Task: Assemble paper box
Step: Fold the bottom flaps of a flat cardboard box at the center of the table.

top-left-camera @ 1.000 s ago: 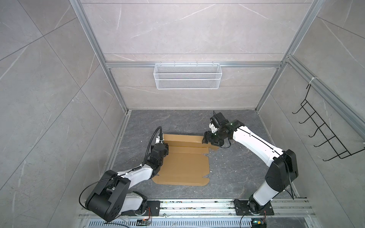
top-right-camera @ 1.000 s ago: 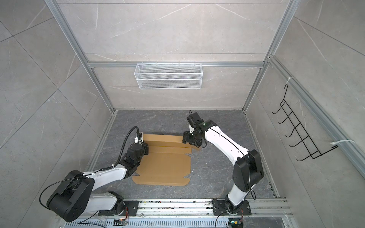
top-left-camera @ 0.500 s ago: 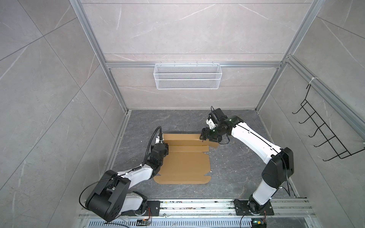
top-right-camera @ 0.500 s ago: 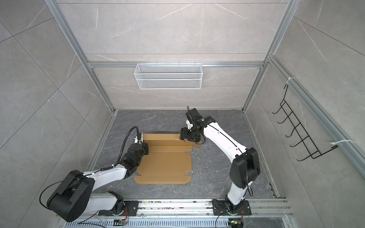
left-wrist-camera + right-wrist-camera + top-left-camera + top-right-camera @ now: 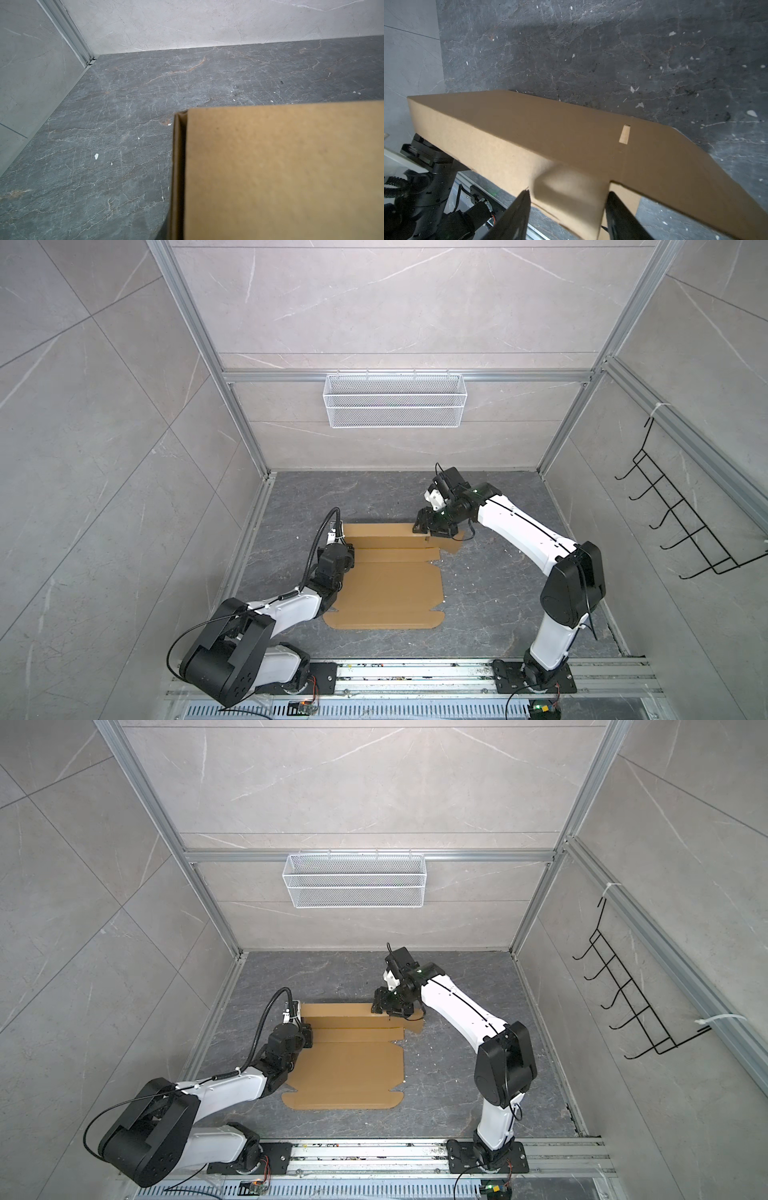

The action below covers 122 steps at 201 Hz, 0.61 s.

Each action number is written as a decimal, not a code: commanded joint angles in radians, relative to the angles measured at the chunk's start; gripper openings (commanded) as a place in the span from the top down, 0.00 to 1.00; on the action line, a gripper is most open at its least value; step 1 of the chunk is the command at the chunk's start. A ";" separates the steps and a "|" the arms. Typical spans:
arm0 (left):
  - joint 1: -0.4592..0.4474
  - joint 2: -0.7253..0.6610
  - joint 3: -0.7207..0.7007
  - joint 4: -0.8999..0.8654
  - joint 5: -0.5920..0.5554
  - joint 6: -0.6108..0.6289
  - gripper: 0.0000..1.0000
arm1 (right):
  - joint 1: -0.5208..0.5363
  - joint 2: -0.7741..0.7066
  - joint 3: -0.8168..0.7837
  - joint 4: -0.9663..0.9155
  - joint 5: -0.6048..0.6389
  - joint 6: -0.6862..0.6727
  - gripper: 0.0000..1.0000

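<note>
The paper box [image 5: 390, 589] is a brown cardboard sheet lying on the dark floor in both top views [image 5: 349, 1069]. Its far panel [image 5: 550, 128] is folded up into a low wall. My left gripper [image 5: 344, 551] sits at the sheet's left edge. In the left wrist view the cardboard [image 5: 280, 166] hides its fingers, so a pinch cannot be seen. My right gripper [image 5: 430, 529] is at the far right corner. Its jaws [image 5: 569, 191] are open, with one finger on each side of a cardboard flap.
A white wire basket [image 5: 394, 410] hangs on the back wall and a black hook rack [image 5: 681, 522] on the right wall. Both arm bases stand on the metal rail [image 5: 415, 672] at the front. Light walls close in the floor on three sides.
My right gripper has shifted a little to the left along the folded far panel and its jaws have narrowed around the flap. The left arm has not moved.
</note>
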 commanded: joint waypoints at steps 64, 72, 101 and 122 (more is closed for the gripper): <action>-0.009 -0.017 -0.003 0.006 0.013 0.014 0.95 | 0.010 0.018 -0.024 0.056 -0.018 0.018 0.65; -0.009 -0.020 -0.002 0.001 0.009 0.011 0.95 | 0.010 0.015 -0.024 0.058 -0.021 0.017 0.64; -0.010 -0.028 0.013 -0.048 -0.024 -0.014 0.95 | 0.000 -0.025 -0.021 0.054 -0.029 -0.007 0.47; -0.011 -0.028 0.023 -0.075 -0.034 -0.025 0.95 | -0.027 -0.082 -0.040 0.047 -0.038 -0.024 0.40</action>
